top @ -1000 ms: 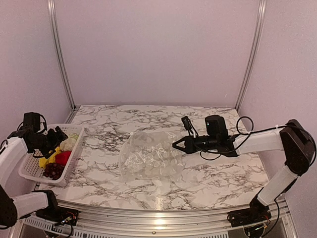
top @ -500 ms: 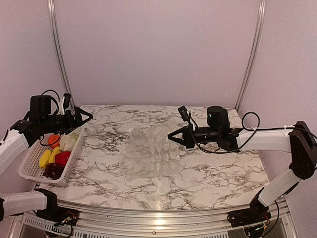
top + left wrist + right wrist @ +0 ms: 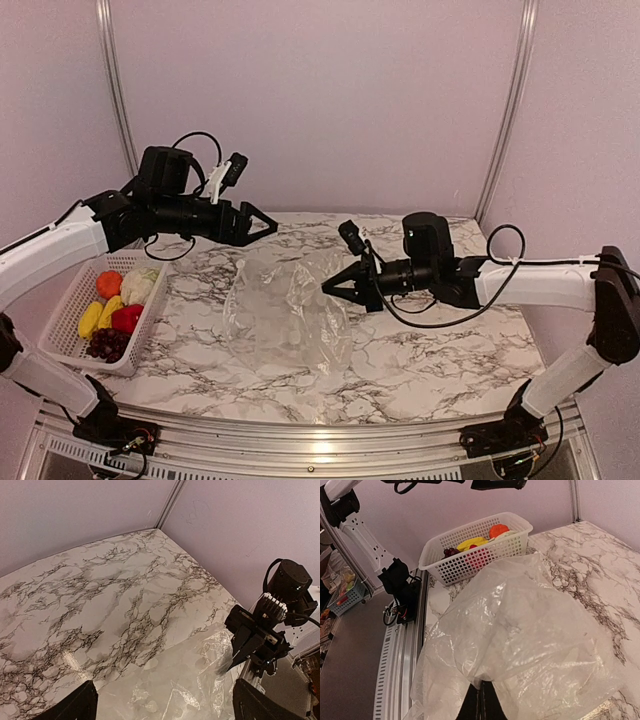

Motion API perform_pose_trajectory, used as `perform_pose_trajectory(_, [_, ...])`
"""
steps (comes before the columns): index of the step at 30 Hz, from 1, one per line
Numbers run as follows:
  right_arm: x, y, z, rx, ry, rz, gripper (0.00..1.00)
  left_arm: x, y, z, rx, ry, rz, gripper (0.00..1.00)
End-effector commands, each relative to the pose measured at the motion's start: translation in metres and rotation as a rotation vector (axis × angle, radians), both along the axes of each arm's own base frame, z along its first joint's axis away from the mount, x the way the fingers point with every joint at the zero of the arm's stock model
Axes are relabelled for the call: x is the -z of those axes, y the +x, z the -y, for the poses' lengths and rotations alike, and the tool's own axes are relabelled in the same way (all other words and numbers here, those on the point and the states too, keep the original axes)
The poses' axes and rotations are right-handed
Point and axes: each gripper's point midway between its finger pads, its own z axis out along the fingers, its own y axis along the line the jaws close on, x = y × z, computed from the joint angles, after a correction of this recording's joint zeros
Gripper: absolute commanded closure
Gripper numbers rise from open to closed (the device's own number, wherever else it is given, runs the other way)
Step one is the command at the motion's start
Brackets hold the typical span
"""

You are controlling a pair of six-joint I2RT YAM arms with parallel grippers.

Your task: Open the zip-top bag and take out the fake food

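Note:
The clear, crinkly zip-top bag hangs over the table's middle, with nothing showing inside it. My right gripper is shut on its right upper edge and holds that edge up; in the right wrist view the bag drapes over the closed fingers. My left gripper is open and empty in the air above the bag's far left side, its fingers wide apart over the bag. The fake food lies in the white basket: an orange piece, a cream lump, a yellow banana, a red piece and dark grapes.
The white lattice basket stands at the table's left edge and shows in the right wrist view. A metal rail runs along the near edge. The back wall and two upright posts close the far side.
My left arm has risen from the basket and swung right, above the bag. My right gripper has moved left and pulled the bag's edge higher.

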Motion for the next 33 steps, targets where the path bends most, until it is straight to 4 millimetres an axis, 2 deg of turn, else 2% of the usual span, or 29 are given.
perform_pose_trajectory(1, [-0.028,-0.010,-0.003,-0.049,0.035,0.072,1.00,0.006,-0.004,0.040,0.069,0.102,0.048,0.05])
perform_pose_trajectory(3, [-0.029,-0.011,-0.003,-0.055,0.039,0.078,1.00,0.011,-0.003,0.053,0.094,0.109,0.037,0.06])
perform_pose_trajectory(6, [-0.028,-0.011,-0.002,-0.050,0.033,0.083,1.00,0.019,0.008,0.053,0.069,0.138,0.032,0.07])
perform_pose_trajectory(14, [-0.025,-0.012,0.002,-0.047,0.012,0.107,1.00,0.011,-0.008,0.073,0.215,0.058,0.054,0.06])
perform_pose_trajectory(21, [-0.029,-0.012,0.000,-0.062,0.022,0.116,1.00,0.019,-0.012,0.100,0.283,0.063,0.042,0.08])
perform_pose_trajectory(27, [-0.031,-0.015,-0.001,-0.079,0.030,0.120,1.00,0.013,-0.017,0.121,0.392,-0.010,0.155,0.08])
perform_pose_trajectory(33, [-0.031,-0.019,0.001,-0.093,0.028,0.125,1.00,0.010,-0.028,0.128,0.551,-0.027,0.321,0.06])
